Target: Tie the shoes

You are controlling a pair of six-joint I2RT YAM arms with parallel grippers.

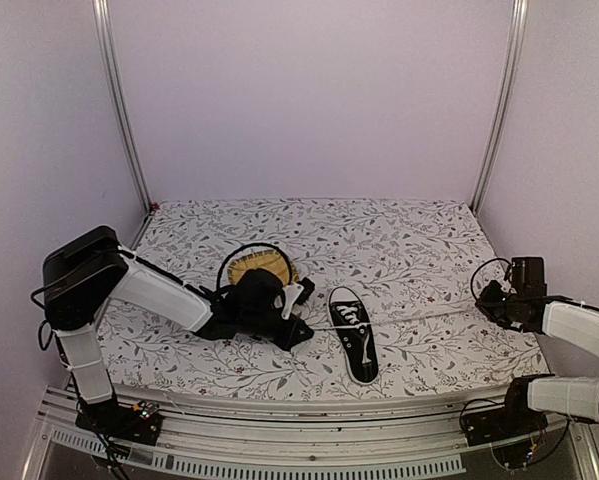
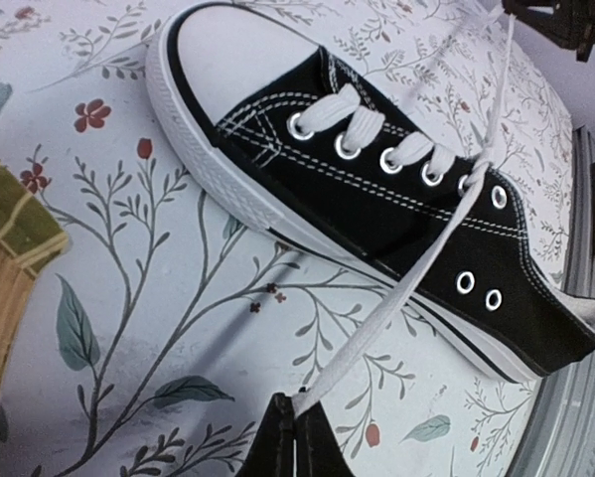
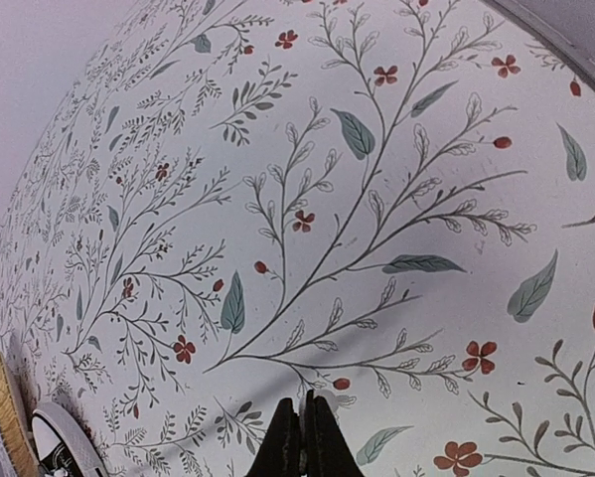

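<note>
Left gripper (image 2: 295, 437), left of the sneaker (image 2: 376, 199): clamped on a white lace (image 2: 396, 298). Right gripper (image 3: 305, 437), right of the sneaker: fingers together, possibly pinching lace.

Left arm (image 1: 154, 290) rises from its base, folds at the elbow and reaches low to the right. Left hand (image 1: 297, 298) is closed, fingertips (image 2: 277, 452) pinching a lace (image 2: 376, 313) that runs taut from them. Right arm (image 1: 579, 325) is folded close to its base, forearm pointing left. Right hand (image 1: 491, 300) sits low, fingers (image 3: 285, 447) pressed fully together.
</note>
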